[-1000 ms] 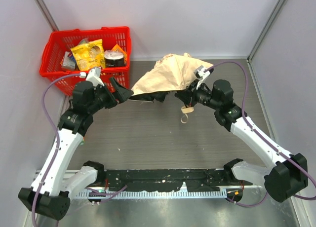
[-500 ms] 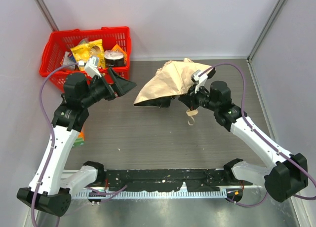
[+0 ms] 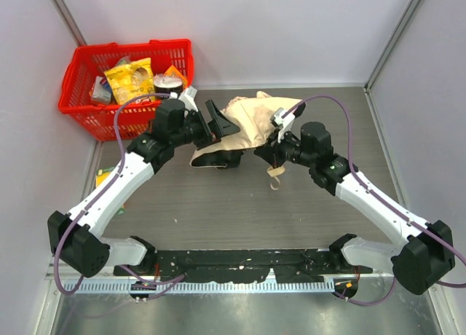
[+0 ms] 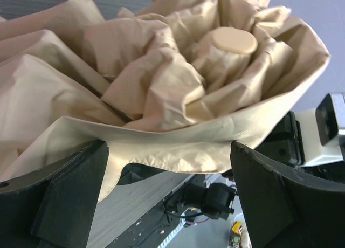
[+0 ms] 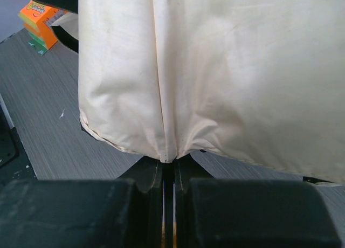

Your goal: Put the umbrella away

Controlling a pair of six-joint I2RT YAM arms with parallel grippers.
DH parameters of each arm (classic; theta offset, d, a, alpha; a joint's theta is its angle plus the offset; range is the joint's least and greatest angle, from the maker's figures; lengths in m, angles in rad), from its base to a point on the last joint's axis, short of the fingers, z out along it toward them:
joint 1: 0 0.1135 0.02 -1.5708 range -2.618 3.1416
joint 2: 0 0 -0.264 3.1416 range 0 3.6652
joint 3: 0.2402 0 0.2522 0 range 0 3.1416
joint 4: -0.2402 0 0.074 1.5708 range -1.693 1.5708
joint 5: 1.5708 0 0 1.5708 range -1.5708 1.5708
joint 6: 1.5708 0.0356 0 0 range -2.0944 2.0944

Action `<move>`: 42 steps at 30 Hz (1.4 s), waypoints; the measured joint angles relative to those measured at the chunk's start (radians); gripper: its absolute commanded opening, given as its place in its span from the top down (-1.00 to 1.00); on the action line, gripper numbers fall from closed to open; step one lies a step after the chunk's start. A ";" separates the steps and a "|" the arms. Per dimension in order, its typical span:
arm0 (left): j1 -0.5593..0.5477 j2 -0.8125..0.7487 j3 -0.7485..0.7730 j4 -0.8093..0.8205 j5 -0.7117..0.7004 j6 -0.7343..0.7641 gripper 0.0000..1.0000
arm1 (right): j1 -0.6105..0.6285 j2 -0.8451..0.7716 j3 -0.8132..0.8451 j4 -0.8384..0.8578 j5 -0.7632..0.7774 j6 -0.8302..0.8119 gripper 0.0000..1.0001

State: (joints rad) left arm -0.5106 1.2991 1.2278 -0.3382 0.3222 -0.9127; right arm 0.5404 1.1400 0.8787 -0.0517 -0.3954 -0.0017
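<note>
The umbrella (image 3: pixel 255 119) is a crumpled beige canopy at the middle back of the table, with its cord loop (image 3: pixel 274 179) hanging below. My left gripper (image 3: pixel 218 124) is open at the canopy's left side. In the left wrist view the umbrella (image 4: pixel 172 81) fills the frame, its round cream cap (image 4: pixel 233 40) at the upper right, and the canopy's lower edge lies between the wide-apart fingers (image 4: pixel 67 197) of the left gripper (image 4: pixel 170 170). My right gripper (image 3: pixel 269 149) is shut on the umbrella (image 5: pixel 215 70); its jaws pinch the canopy's edge at the fabric seam at the right gripper (image 5: pixel 173 164).
A red basket (image 3: pixel 79 73) with snack packets stands at the back left corner. An orange box (image 3: pixel 109 179) lies by the left wall, seen also as the orange box (image 5: pixel 40 27) in the right wrist view. White walls close in the table; a black rail (image 3: pixel 240 266) runs along the front.
My left arm has swung right from beside the basket to the canopy's left side, its jaws opening wide. The right gripper and umbrella have shifted a little left and nearer.
</note>
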 measured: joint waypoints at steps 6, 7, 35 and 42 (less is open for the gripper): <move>0.000 -0.001 -0.083 0.143 -0.007 -0.056 -0.99 | 0.000 0.029 0.026 0.000 -0.087 0.063 0.99; 0.000 -0.001 -0.106 0.193 0.005 -0.073 -0.99 | 0.000 0.036 0.029 0.002 -0.105 0.079 0.99; -0.024 -0.226 -0.393 0.693 -0.071 -0.257 -0.99 | 0.008 0.106 0.044 0.158 -0.307 0.330 0.98; -0.024 -0.146 -0.237 0.470 -0.056 -0.213 -0.99 | 0.015 0.091 0.082 0.068 -0.190 0.239 0.99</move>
State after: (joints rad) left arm -0.5346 1.1526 0.9913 0.1322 0.2657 -1.1255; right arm 0.5556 1.2308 0.9604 0.0158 -0.5854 0.2375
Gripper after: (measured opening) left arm 0.994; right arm 0.107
